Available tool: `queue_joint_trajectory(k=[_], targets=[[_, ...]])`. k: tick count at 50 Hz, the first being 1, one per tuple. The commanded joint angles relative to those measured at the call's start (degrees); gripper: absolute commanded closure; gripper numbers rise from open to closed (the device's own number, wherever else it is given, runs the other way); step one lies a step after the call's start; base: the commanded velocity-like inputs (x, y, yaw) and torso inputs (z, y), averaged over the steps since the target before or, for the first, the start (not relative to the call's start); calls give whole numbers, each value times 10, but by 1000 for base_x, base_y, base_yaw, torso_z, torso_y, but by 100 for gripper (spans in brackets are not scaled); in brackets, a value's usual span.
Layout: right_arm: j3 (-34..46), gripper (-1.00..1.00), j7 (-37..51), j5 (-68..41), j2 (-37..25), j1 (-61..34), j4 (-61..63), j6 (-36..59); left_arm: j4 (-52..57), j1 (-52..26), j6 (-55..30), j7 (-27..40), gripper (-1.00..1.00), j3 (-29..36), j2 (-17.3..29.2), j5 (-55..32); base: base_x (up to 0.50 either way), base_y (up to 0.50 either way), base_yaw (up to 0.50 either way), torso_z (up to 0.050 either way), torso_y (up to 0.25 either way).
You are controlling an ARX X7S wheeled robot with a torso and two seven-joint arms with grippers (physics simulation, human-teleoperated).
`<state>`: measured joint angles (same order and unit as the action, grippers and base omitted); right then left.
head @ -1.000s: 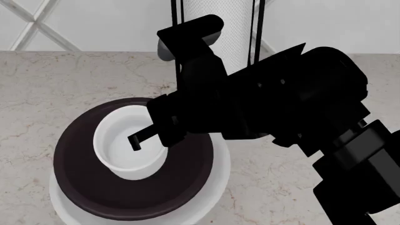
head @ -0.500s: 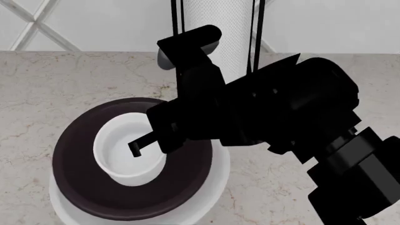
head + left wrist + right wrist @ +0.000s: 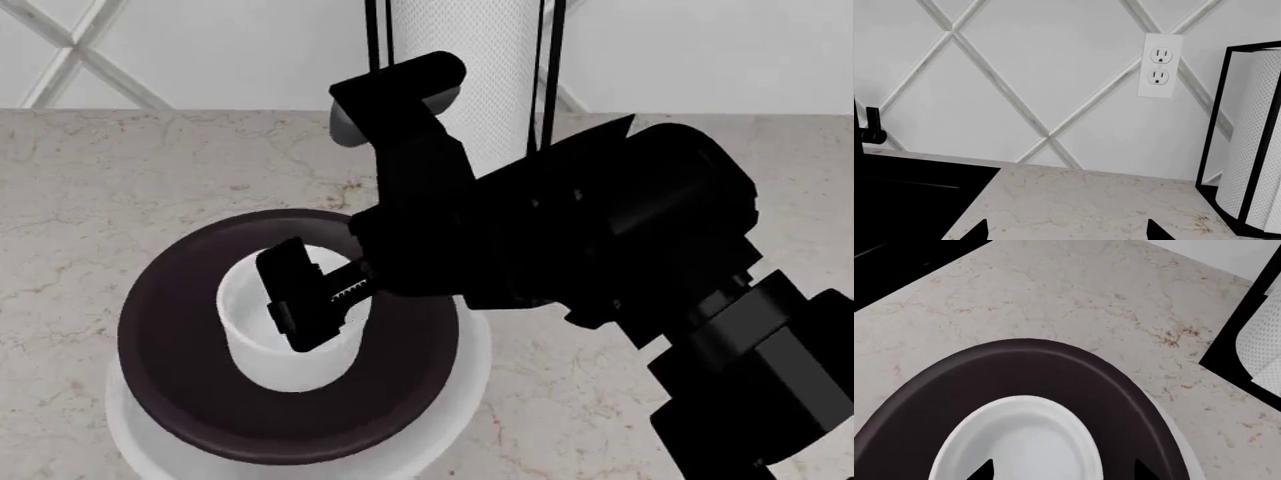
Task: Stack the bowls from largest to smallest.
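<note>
Small white bowl (image 3: 287,350) sits nested in the dark brown bowl (image 3: 174,370), which sits in the large white bowl (image 3: 441,420) on the marble counter (image 3: 107,190). Right gripper (image 3: 304,298) hangs just above the small bowl's mouth, jaws spread, holding nothing. Left gripper: only two spread fingertips (image 3: 1157,231) show in its wrist view. Paper-towel roll (image 3: 467,60) stands behind the stack.
</note>
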<state>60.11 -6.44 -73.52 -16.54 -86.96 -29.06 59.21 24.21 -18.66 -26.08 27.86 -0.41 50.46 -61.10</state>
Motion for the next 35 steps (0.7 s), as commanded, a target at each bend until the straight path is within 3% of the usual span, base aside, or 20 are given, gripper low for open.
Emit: queue_joint_trajectory(k=[1,21,35], targets=[[-3,-100,-6,0,1,-4,2,-1,1,-2,-2,1,-100,0,1,-1,0,0,0,0,0],[-35,-100,20,-21,-20,-42,22,4,4,-4,-4,3,-100,-3,4,-5,0,0,0,0,0],[-113,-100,145,-119,-111,-39,146,36,28,-21,-15,20,-100,-20,20,-30,0,0,0,0,0]])
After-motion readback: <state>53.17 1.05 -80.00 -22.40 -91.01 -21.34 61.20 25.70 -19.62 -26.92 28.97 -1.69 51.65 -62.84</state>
